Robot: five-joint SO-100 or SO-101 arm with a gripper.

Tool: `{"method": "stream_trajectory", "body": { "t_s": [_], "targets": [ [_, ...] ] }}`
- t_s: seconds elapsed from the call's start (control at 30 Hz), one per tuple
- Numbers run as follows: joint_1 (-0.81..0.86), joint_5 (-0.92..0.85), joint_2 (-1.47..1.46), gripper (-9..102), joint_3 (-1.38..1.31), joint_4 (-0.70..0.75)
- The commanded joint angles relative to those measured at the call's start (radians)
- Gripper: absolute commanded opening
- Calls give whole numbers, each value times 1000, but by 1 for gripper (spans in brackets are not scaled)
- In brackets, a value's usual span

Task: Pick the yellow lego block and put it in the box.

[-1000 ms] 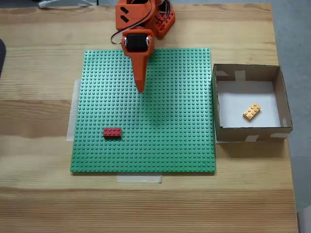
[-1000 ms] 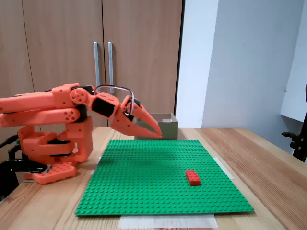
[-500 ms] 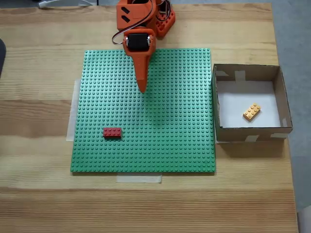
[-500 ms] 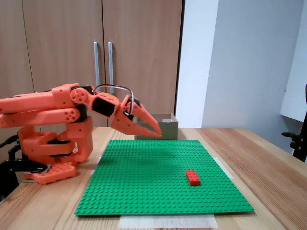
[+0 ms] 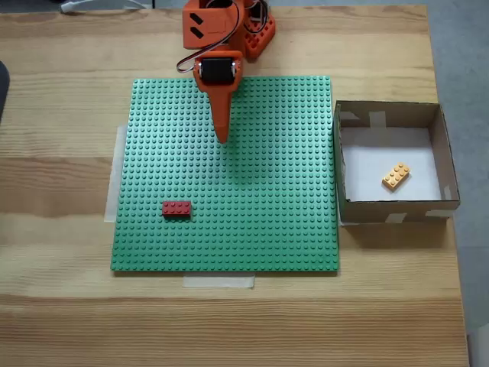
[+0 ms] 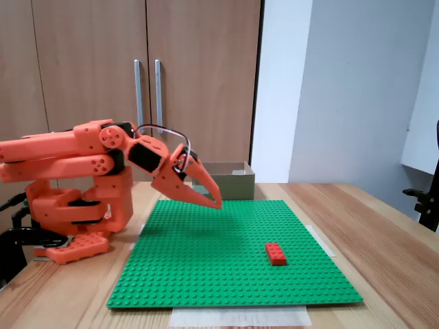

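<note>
Nearest the camera in a fixed view from above, a strip of pale tape (image 5: 218, 281) holds the near edge of the green baseplate (image 5: 252, 229) to the wooden bench (image 5: 61, 229). A little farther in, toward the left, the red brick (image 5: 176, 208) sits on the plate, well apart from everything else. To the right, just beside the plate's edge, stands the box (image 5: 397, 209), and the yellow lego block (image 5: 396, 176) already lies inside it on the white bottom, turned at a slant and clear of all four walls. So the task looks done as things lie. As a judgement, such a brick is light, rigid and hard, with smooth, rather slippery plastic sides; it is not fragile. The surest hold would be across its two long sides near the middle, jaws square to them, since a grip on the corners of a slanted brick could twist it out. Farther back, the gripper (image 5: 222, 138) hangs over the far-middle part of the plate, pointing down and toward the near side; in the low fixed view the gripper (image 6: 213, 201) shows its jaws drawn nearly together and holding nothing. At the far edge sits the orange arm base (image 5: 252, 34). No brand, label or writing can be read anywhere.
</note>
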Motion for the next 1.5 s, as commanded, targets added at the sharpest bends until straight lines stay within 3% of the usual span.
{"method": "stream_trajectory", "body": {
  "t_s": [0.0,1.47],
  "targets": [
    [8,3,9,-1,6,25],
    [-2,-11,9,-1,6,41]
  ]
}}
